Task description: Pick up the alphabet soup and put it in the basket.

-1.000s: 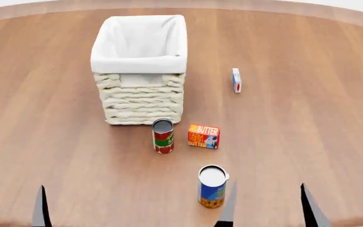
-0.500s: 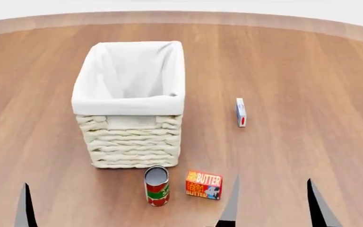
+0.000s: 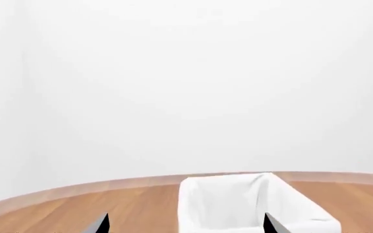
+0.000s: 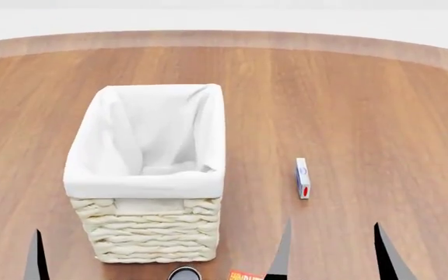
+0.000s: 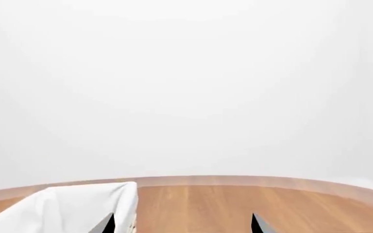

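The alphabet soup is not visible in any view. At the head view's lower edge a dark can lid [image 4: 184, 273] and an orange box [image 4: 245, 275] are cut off. The basket [image 4: 147, 175] stands empty on the worktop [image 4: 364, 105]. Both hands, left [image 3: 185, 224] and right [image 4: 331, 252], are spread and hold nothing.

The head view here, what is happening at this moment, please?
Nothing is being handled yet. The tall cream wicker basket with a white cloth liner stands on the round wooden table, and nothing shows inside it. A small white box with a red mark lies to its right. The left pincer and right pincer both look open and hold nothing. The blue-labelled soup can is out of view now; only the edges of a dark-lidded can and an orange box show.
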Robot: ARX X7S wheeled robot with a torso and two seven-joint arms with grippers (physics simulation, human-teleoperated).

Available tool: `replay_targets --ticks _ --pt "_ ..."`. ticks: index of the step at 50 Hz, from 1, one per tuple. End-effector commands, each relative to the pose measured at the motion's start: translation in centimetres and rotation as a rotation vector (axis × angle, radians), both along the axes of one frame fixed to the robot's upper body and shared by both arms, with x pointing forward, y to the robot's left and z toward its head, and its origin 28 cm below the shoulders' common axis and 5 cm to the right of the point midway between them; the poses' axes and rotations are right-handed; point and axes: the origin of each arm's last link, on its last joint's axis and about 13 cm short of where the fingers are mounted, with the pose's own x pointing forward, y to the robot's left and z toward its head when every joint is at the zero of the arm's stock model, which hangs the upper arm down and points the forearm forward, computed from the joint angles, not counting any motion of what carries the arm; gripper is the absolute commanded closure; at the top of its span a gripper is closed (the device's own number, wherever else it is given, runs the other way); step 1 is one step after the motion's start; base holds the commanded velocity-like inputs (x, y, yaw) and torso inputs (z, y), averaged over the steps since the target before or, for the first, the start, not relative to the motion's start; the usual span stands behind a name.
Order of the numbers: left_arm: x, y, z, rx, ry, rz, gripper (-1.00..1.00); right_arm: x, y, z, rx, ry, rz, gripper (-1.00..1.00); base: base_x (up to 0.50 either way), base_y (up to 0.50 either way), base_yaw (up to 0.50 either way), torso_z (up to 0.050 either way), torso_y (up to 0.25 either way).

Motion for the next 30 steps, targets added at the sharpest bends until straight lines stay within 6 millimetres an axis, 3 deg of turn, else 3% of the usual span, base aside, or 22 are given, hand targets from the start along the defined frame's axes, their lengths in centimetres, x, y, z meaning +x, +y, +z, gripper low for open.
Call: replay_targets --ticks 1,5,30 --pt "-0.02 -0.03 -0.16 0.003 0.009 -0.001 -1.0 -0.09 -0.03 -0.03 0.012 0.0 0.003 -1.0 0.0 0.0 0.0 0.0 0.0" --pt "-0.04 -0.01 -0.16 0.001 0.01 0.0 -1.0 -0.08 -0.07 0.02 -0.004 -0.001 -0.009 -1.0 0.0 0.0 0.0 0.0 0.0" --pt "0.05 -0.03 -0.28 -0.001 0.02 -0.006 -1.0 -0.05 0.08 -0.12 -0.011 0.013 -0.001 -1.0 0.0 0.5 0.0 0.0 0.0"
